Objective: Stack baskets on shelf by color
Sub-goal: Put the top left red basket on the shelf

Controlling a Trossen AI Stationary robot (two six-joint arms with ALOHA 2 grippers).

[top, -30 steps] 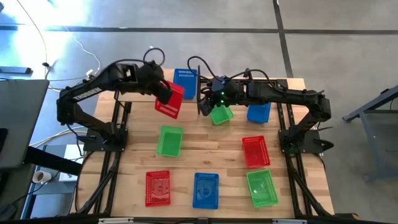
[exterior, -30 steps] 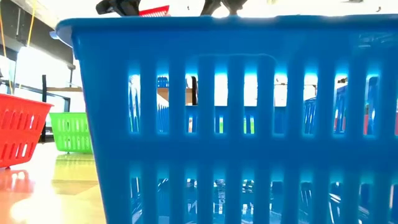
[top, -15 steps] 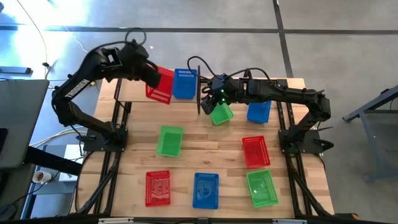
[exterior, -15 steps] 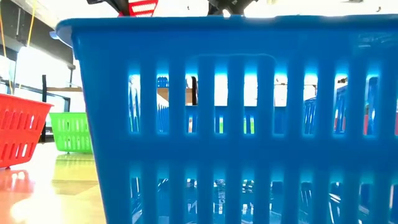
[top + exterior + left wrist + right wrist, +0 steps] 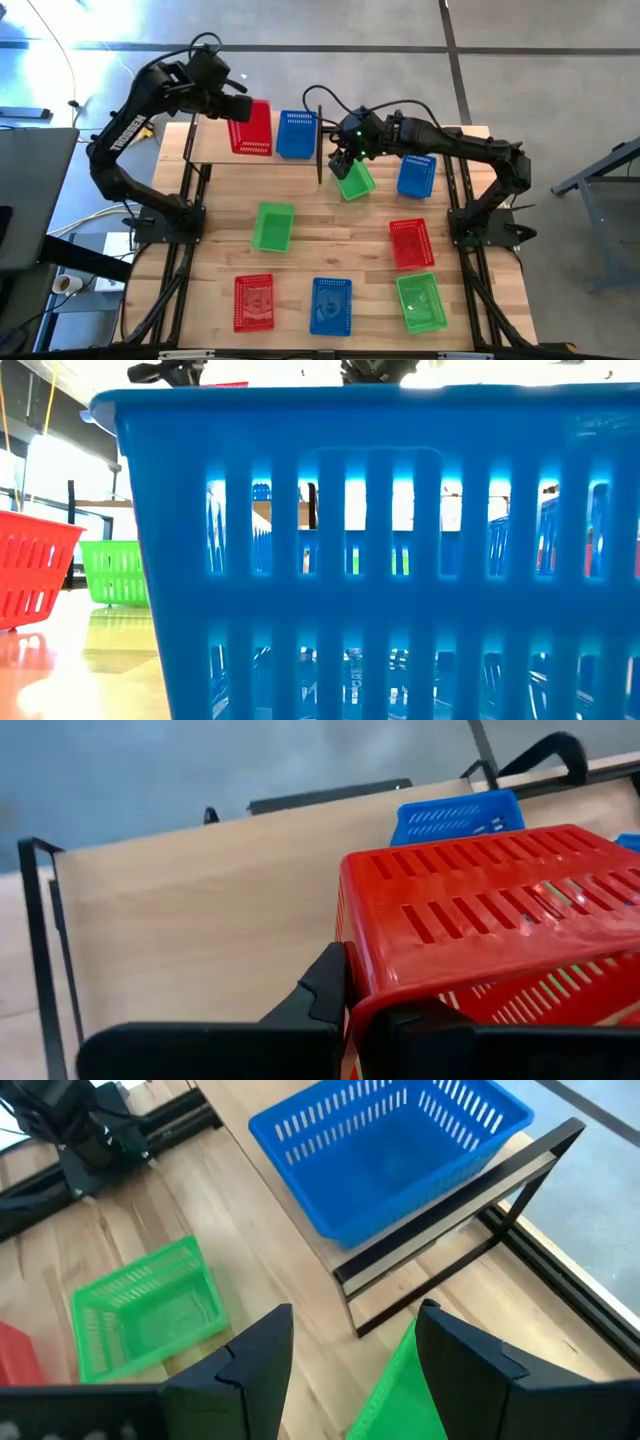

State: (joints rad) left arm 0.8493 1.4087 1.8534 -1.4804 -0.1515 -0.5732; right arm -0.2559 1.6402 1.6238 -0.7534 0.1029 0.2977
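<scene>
I am swinging my left gripper [image 5: 236, 107], clamping the red basket [image 5: 252, 127], over the shelf [image 5: 210, 142]; my right gripper [image 5: 342, 160] is hanging open.

Surroundings beyond the work

Wooden plank tabletop [image 5: 330, 255] on a black metal frame [image 5: 180, 270], set on a grey floor [image 5: 540, 70] crossed by dark seams. White cable [image 5: 60, 60] trailing over the floor at far left, beside a dark grey panel [image 5: 30, 190]. Tape roll [image 5: 63, 284] near the lower left corner.
</scene>
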